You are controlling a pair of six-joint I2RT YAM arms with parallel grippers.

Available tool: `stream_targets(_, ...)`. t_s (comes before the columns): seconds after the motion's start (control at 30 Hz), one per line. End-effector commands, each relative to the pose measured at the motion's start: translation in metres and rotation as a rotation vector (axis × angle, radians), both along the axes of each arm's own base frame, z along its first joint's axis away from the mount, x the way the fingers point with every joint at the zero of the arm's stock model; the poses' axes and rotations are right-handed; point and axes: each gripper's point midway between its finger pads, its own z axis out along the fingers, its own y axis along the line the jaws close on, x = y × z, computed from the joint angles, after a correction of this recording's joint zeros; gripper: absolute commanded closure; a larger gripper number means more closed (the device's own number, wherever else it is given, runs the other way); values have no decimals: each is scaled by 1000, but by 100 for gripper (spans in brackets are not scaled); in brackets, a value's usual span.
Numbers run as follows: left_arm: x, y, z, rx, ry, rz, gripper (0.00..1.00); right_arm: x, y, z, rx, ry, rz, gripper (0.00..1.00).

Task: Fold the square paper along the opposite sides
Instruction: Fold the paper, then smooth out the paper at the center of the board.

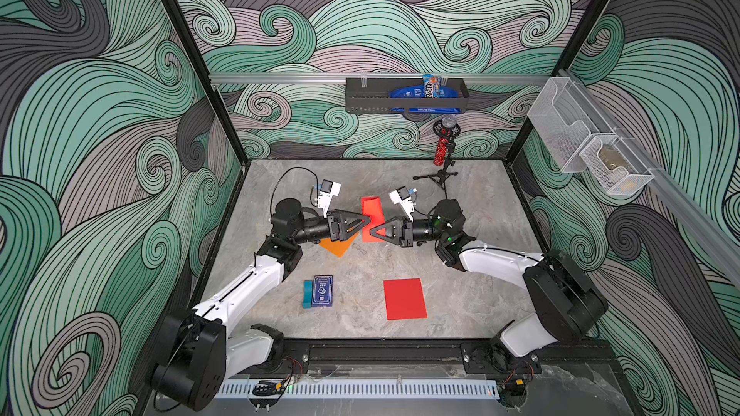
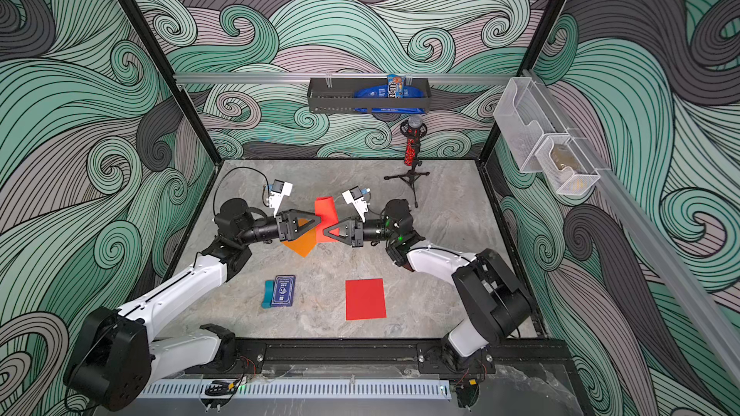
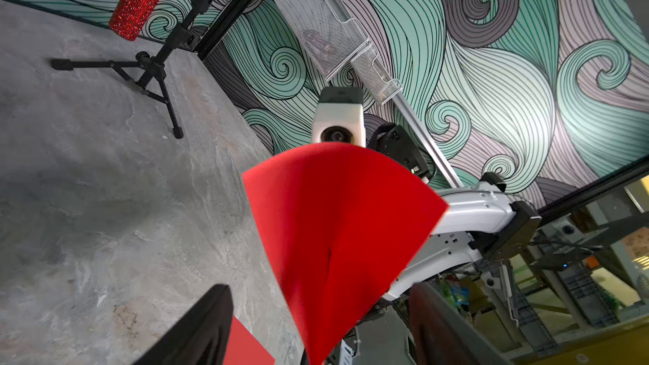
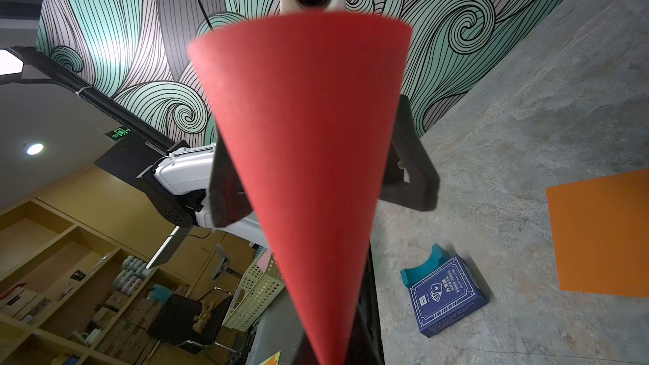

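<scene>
Our right gripper (image 1: 373, 231) pinches the red paper (image 1: 371, 210) tight, and we hold it curled above the middle of the table (image 1: 480, 298). Our left gripper (image 1: 363, 221) faces it, jaws spread either side of the paper, not gripping.

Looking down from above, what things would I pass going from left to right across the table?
Blue card box → orange paper → curled red paper, held up between the two arms → flat red paper → red microphone on its stand.
</scene>
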Motion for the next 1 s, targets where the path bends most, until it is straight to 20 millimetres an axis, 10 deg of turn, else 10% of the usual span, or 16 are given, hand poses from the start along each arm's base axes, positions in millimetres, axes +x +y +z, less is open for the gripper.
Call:
stream_targets(0.0,-3,-4,17,-30,-67,-28,39,-8,2,21,40,-56,32,99)
stream_targets(0.37,2,-9,16,-21,-60,-36,91,-9,3,19,36,-49,38,97)
stream_targets(0.6,18,-10,3,49,-22,0,100,4,-8,4,-47,-75,-40,66)
stream_targets(0.73,45,-11,-37,187,53,67,100,38,-42,-15,-207,-246,-303,40)
stream_targets(0.97,74,-36,-137,523,215,-2,100,34,-94,-24,-243,-708,-615,37)
